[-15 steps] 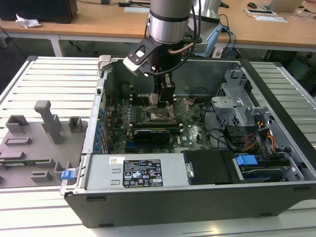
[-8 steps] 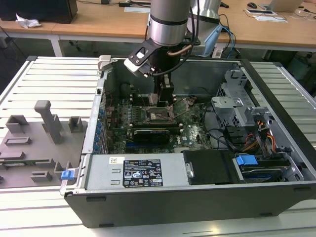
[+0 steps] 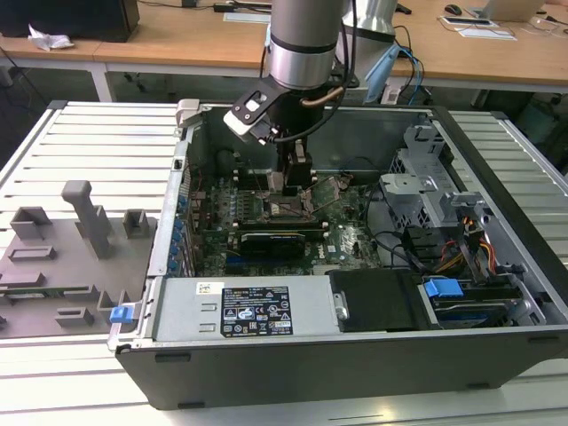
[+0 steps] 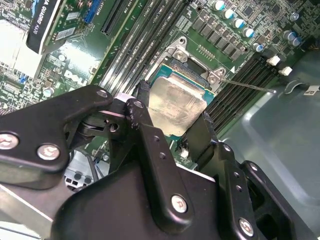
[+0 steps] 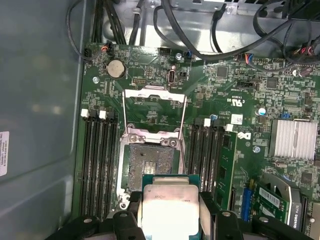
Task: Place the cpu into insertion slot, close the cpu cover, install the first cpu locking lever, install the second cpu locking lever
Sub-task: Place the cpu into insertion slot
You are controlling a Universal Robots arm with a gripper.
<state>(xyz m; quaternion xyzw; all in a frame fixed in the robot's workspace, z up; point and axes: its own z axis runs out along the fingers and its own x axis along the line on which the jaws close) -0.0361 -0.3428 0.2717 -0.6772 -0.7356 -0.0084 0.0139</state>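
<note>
First wrist view: tool (image 5: 169,217) gripped the cpu (image 5: 167,197) by opposite edges, over the insertion slot (image 5: 150,162).
Handling: seemed light, stiff, fragile; edges suited holding.

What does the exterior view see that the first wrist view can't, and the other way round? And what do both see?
The exterior view adds the robot arm, the whole computer case, a grey rack of holders beside it and wooden desks behind. The first wrist view adds the cpu and its silver top, the cpu cover flipped open and a coin battery. Both share the gripper, the green board and the empty insertion slot.
</note>
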